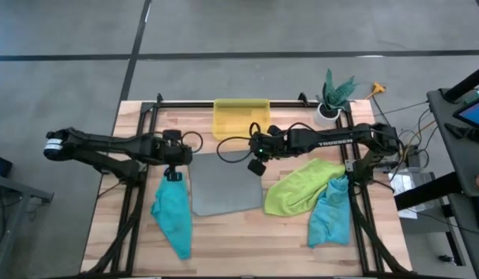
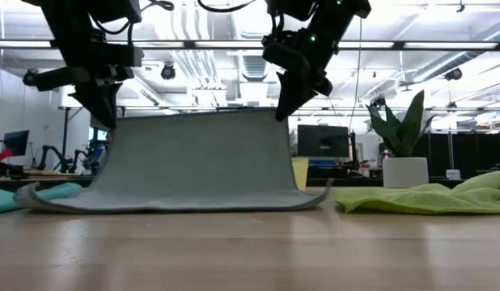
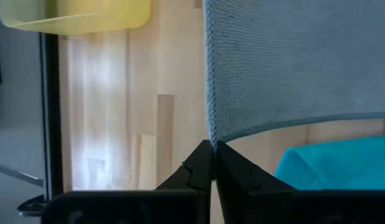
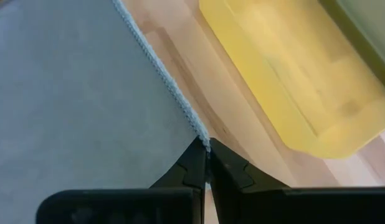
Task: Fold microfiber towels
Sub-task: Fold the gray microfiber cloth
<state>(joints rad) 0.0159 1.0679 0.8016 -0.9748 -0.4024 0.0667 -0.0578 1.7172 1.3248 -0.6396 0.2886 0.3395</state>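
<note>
1. High view, far left: one teal towel (image 1: 173, 220) lies crumpled on the table (image 1: 239, 248), its upper end under the left arm.
2. Left tool (image 3: 213, 149) is pinched fully closed on the far-left corner of the grey towel (image 2: 197, 162), held up off the table.
3. That grey towel hangs like a curtain between the two tools in the low view; its near edge rests on the wood, curling up at both lower corners.
4. Right tool (image 4: 207, 148) is likewise clamped tight on the grey towel's far-right corner.
5. Yellow bin (image 1: 241, 118) sits at the table's back edge, just beyond the lifted edge.
6. Lime green towel (image 1: 300, 187) lies bunched right of the grey one.
7. Second teal towel (image 1: 330, 215) is heaped at the right, touching the green one.
8. Potted plant (image 1: 332, 97) stands in the back right corner.
</note>
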